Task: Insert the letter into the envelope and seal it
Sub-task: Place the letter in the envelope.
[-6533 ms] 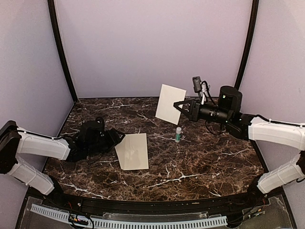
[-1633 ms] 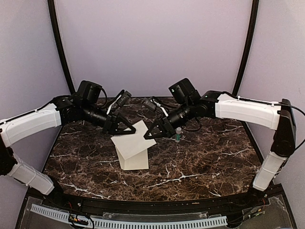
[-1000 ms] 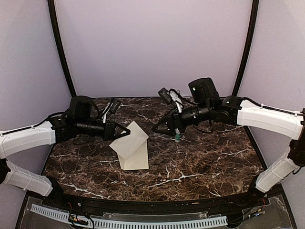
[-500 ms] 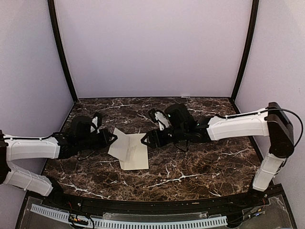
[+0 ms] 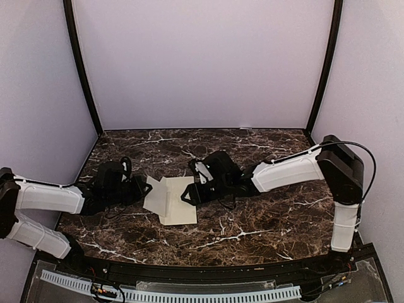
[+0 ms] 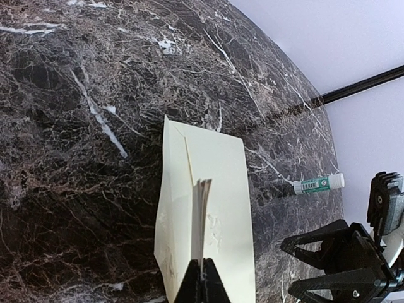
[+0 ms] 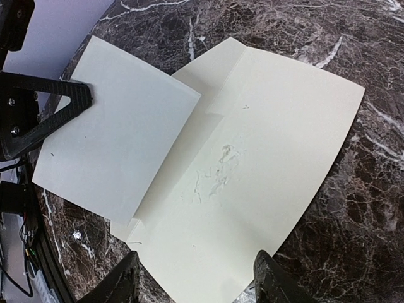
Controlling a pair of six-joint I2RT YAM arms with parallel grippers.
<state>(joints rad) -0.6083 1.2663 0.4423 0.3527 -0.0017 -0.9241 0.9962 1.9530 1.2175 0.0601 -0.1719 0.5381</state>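
Note:
The cream-yellow envelope [image 5: 181, 205] lies flat on the marble table, with a faint emblem [image 7: 218, 167] at its middle. My left gripper [image 5: 146, 187] is shut on the left edge of the whiter letter [image 5: 158, 196]. It holds the letter tilted over the envelope's left part. In the left wrist view the letter [image 6: 202, 218] shows edge-on, rising from the shut fingertips [image 6: 203, 271]. My right gripper [image 7: 197, 287] is open and low, its fingers [image 7: 120, 284] standing either side of the envelope's [image 7: 271, 158] near edge. The letter [image 7: 117, 148] overlaps the envelope's far left corner.
A green-and-white glue stick [image 6: 319, 184] stands on the table beyond the envelope, behind my right arm and hidden in the top view. The left gripper [image 7: 38, 120] shows at the left of the right wrist view. Dark marble table [image 5: 271, 214] surrounds the paper.
My right arm has come down toward the table. The letter has sunk from steeply raised to low over the envelope. My right gripper has moved left to the envelope's edge, its jaws now open.

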